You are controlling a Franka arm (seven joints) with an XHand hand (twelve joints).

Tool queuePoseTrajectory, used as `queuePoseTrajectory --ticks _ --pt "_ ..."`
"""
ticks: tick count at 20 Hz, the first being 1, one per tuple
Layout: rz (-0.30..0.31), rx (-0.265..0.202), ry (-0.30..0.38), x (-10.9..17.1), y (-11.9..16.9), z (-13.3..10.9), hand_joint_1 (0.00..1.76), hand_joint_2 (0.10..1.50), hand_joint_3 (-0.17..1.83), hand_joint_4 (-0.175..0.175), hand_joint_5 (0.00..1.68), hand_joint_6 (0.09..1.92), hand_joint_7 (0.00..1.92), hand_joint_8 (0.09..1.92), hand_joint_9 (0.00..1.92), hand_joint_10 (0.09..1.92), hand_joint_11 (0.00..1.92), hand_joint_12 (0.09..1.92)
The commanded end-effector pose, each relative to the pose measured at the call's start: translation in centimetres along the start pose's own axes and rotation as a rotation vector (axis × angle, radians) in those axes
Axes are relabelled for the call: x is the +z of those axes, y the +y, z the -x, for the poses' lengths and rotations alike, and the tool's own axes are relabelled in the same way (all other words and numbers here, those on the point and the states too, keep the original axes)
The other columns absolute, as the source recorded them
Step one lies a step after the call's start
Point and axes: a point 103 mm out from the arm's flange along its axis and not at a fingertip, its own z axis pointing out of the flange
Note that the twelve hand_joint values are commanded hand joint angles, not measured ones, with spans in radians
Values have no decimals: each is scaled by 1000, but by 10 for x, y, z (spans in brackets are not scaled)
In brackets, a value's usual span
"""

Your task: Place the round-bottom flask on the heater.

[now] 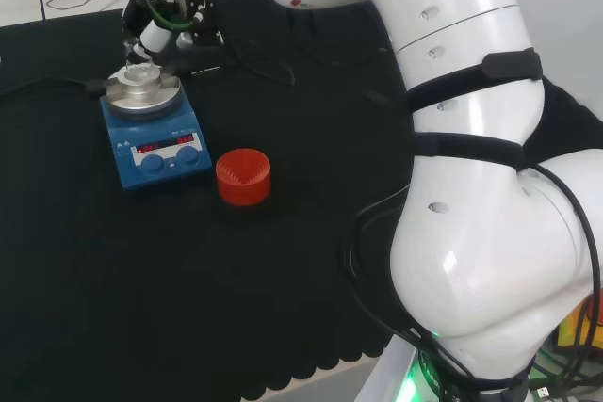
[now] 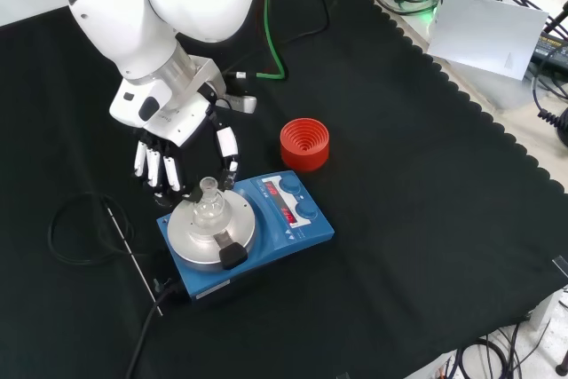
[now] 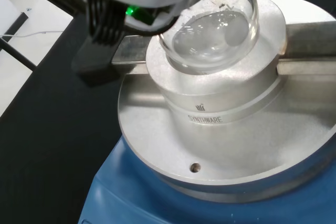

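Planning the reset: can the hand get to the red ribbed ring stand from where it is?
Probably yes: the red ribbed ring stand sits alone on open black cloth beside the blue heater, nothing between it and the hand.

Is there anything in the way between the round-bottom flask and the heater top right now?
Nothing visible. The round-bottom flask already sits in the metal block on the heater, with the hand close behind it. The red ribbed stand stands apart, off to the side.

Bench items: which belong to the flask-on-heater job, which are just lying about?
Job:
- round-bottom flask, sitting in the heater's metal block
- heater
- hand, fingers curled, beside the flask

Lying about:
- red ribbed stand, empty, beside the heater
- thin rod and black cable on the cloth
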Motion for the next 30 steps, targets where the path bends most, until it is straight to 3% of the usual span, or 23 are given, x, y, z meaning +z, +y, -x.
queuePoseTrajectory --ticks 1,16,18,20,22,23,25,30 --pt "-3 3 -5 2 0 0 1113 622 807 153 1185 899 687 674 934 516 607 1257" --pt "-1 -6 0 8 2 -2 1112 625 806 153 1182 901 686 675 934 516 609 1256" --pt "2 -14 15 9 2 -2 1094 688 702 166 1150 903 668 682 926 520 608 1257" --pt "2 -22 26 10 2 -1 1068 818 475 174 1102 895 624 706 896 538 598 1262" --pt "3 -28 32 11 2 -2 993 769 467 28 961 829 567 722 857 563 579 1261" --pt "2 -31 32 11 2 -2 967 725 515 -12 886 824 539 729 840 574 569 1265" --pt "-1 -32 28 11 2 -3 938 668 582 -47 783 823 505 735 817 588 554 1272" --pt "3 -34 19 11 0 -4 923 631 619 -56 639 797 473 736 791 598 540 1276"
